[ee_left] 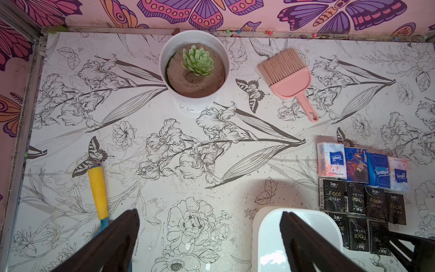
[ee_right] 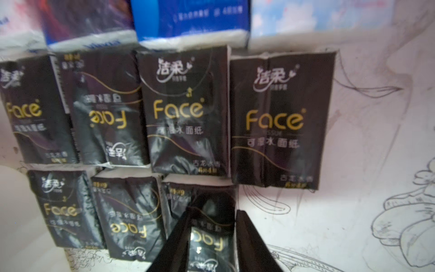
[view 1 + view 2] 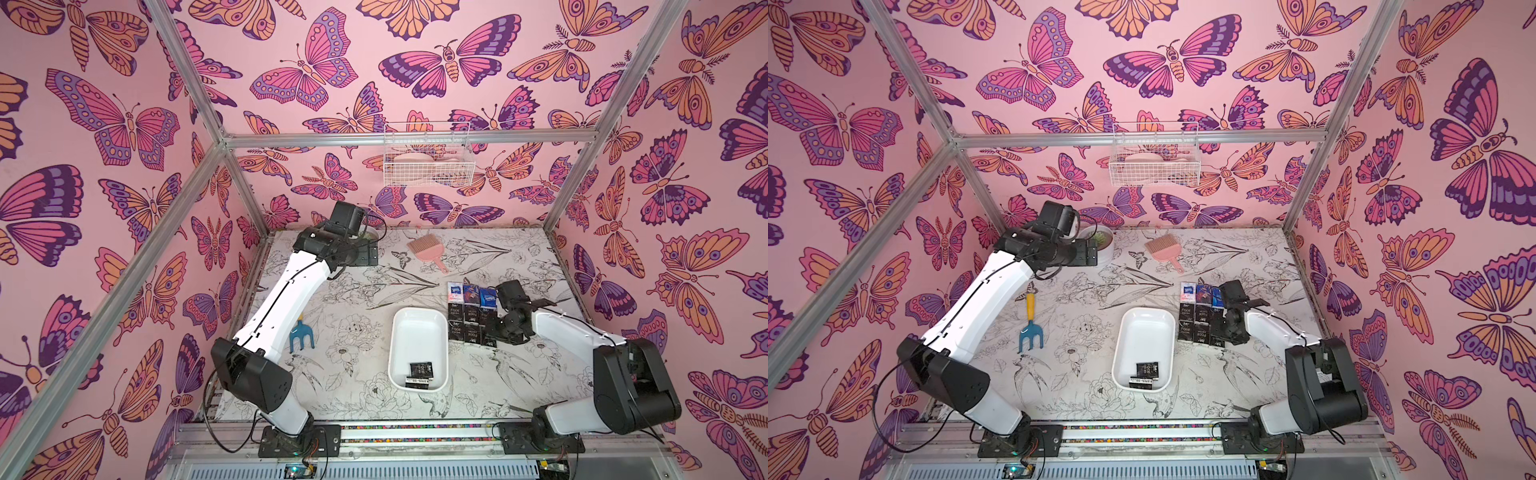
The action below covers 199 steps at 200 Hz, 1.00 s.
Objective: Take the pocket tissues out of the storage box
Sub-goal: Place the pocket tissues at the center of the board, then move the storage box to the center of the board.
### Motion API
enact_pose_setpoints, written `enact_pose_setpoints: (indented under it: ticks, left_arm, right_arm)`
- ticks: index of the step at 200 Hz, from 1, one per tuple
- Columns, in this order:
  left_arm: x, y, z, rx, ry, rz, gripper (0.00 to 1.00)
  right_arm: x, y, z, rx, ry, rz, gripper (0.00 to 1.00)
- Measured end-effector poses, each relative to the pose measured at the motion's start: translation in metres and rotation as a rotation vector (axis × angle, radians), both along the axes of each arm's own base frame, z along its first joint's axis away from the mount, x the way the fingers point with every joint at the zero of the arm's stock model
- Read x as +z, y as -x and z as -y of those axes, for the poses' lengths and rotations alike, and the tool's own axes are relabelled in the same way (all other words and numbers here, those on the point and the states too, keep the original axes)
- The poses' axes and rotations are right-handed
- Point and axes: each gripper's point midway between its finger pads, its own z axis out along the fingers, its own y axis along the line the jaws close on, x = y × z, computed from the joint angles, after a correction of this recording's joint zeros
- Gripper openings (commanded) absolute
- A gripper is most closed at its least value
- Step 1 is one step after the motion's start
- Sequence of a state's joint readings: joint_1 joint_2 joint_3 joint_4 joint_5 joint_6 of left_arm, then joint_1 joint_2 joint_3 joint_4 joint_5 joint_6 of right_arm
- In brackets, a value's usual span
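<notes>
Left arm [image 3: 295, 299] and right arm [image 3: 573, 332] are wearing white shells, black joint housings. Black cables [image 3: 276, 305] are running along both.

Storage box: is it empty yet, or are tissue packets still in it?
Not empty. Both top views show two black packets lying at the near end of the storage box; the rest of its floor is bare.

The left arm [image 3: 286, 299] reaches up to the far left, and the left gripper [image 1: 209, 213] is wide open. The right arm [image 3: 569, 332] bends low, with the right gripper [image 2: 215, 210] pinching a black packet [image 2: 207, 240].
</notes>
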<state>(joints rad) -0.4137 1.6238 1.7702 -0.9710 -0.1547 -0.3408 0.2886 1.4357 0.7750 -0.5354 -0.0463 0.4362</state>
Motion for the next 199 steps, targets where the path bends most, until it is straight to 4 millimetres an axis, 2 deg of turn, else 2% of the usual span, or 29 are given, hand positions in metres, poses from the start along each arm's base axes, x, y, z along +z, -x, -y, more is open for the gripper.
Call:
enact_pose_setpoints:
  ticks: [34, 56, 76, 108, 130, 159, 199]
  left_arm:
    - [0.000, 0.000, 0.000, 0.000, 0.001, 0.000, 1.00]
    - [0.000, 0.000, 0.000, 0.000, 0.001, 0.000, 1.00]
    - [0.000, 0.000, 0.000, 0.000, 0.001, 0.000, 1.00]
    - [-0.001, 0.001, 0.002, -0.005, 0.000, -0.002, 1.00]
    - [-0.001, 0.001, 0.005, -0.011, 0.000, -0.003, 1.00]
    - [-0.001, 0.001, 0.005, -0.012, -0.001, -0.003, 1.00]
    - [-0.001, 0.001, 0.005, -0.011, -0.003, -0.002, 1.00]
  right_arm:
    - [0.026, -0.006, -0.002, 0.011, -0.018, 0.059, 0.39]
    - [0.047, -0.011, -0.009, 0.033, -0.038, 0.107, 0.44]
    - [0.061, -0.008, -0.030, 0.085, -0.074, 0.146, 0.49]
    - [0.071, 0.012, -0.084, 0.200, -0.153, 0.162, 0.52]
    - [0.069, 0.020, -0.107, 0.238, -0.182, 0.156, 0.52]
    - [0.048, 0.026, -0.124, 0.260, -0.173, 0.103, 0.48]
    - [0.027, 0.032, -0.144, 0.291, -0.160, 0.057, 0.36]
